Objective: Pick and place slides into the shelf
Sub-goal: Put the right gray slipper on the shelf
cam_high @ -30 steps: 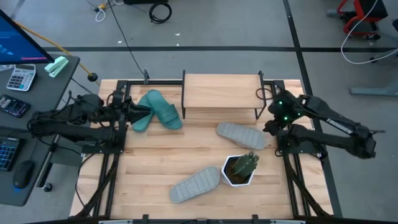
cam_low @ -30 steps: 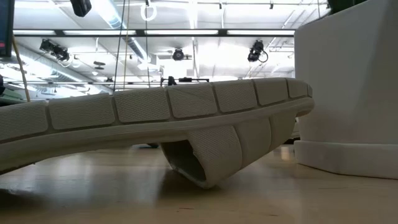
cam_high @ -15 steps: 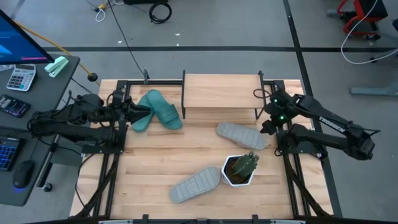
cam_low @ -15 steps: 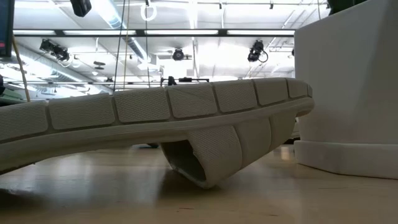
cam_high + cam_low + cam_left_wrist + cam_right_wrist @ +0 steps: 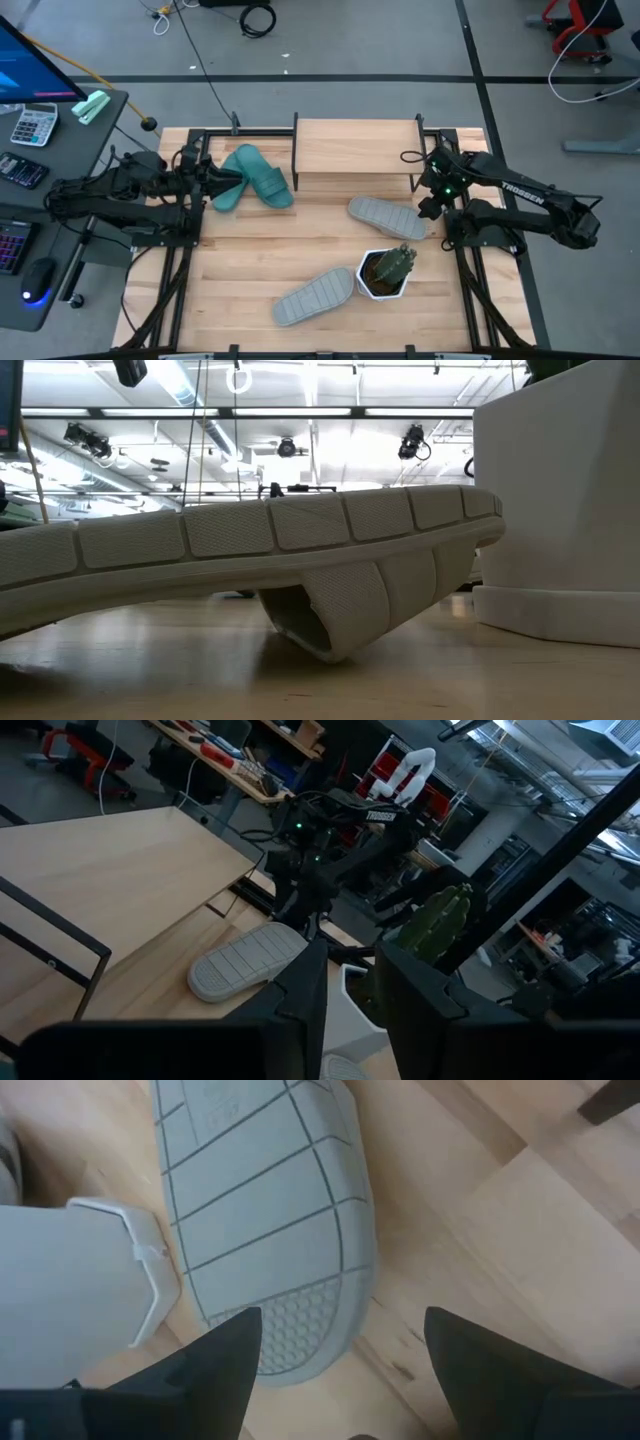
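High view: my right gripper (image 5: 421, 205) hovers over the heel end of a grey slide (image 5: 386, 217) lying sole-up beside the shelf (image 5: 355, 147). A second grey slide (image 5: 314, 296) lies sole-up near the cactus pot (image 5: 385, 273). Two teal slides (image 5: 251, 177) sit left of the shelf, by my left gripper (image 5: 213, 183).

Low view: ridged grey sole (image 5: 250, 540) arching over its strap.

Left wrist view: fingers (image 5: 305, 990) narrowly parted, pinching nothing I can see.

Right wrist view: fingers (image 5: 225, 1355) spread wide above the grooved grey sole (image 5: 265, 1210).
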Robot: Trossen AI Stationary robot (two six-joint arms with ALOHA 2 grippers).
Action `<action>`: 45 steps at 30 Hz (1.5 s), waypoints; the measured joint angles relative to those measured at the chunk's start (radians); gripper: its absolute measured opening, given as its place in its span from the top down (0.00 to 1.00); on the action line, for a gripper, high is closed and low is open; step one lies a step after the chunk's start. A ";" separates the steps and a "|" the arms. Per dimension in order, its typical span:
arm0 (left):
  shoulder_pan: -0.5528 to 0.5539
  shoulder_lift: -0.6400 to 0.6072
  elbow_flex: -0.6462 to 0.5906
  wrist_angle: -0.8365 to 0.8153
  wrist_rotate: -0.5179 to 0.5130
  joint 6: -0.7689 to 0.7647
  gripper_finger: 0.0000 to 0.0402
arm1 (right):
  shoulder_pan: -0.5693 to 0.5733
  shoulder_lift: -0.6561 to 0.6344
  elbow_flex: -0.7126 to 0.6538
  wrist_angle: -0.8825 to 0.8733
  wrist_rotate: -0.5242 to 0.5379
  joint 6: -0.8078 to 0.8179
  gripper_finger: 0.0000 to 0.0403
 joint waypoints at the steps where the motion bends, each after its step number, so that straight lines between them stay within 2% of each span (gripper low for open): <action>1: 0.000 0.000 0.000 0.000 0.000 0.000 0.76 | 0.000 0.003 0.000 0.002 0.004 0.006 0.29; 11: 0.000 0.000 0.000 0.000 0.000 0.000 0.76 | 0.014 0.012 0.000 0.014 0.003 0.045 0.29; 15: 0.000 0.000 0.000 0.000 0.000 0.006 0.76 | 0.060 0.038 -0.010 0.026 -0.037 0.045 0.29; 19: 0.000 0.000 0.000 0.000 0.000 0.006 0.76 | 0.122 0.080 -0.032 0.061 -0.001 0.074 0.29; 25: 0.000 0.000 0.000 0.000 0.002 0.007 0.75 | 0.183 0.118 -0.060 0.114 0.031 0.166 0.29; 36: 0.000 0.000 0.000 0.000 0.003 0.010 0.76 | 0.273 0.121 -0.131 0.293 -0.051 0.369 0.30; 38: 0.000 0.000 0.000 0.000 0.003 0.010 0.76 | 0.288 0.121 -0.131 0.318 -0.053 0.383 0.35; 40: 0.000 0.000 0.000 0.000 0.003 0.010 0.76 | 0.301 0.121 -0.132 0.343 -0.057 0.385 0.47; 45: 0.000 0.000 0.000 0.000 0.003 0.010 0.78 | 0.326 0.119 -0.131 0.343 -0.085 0.380 0.90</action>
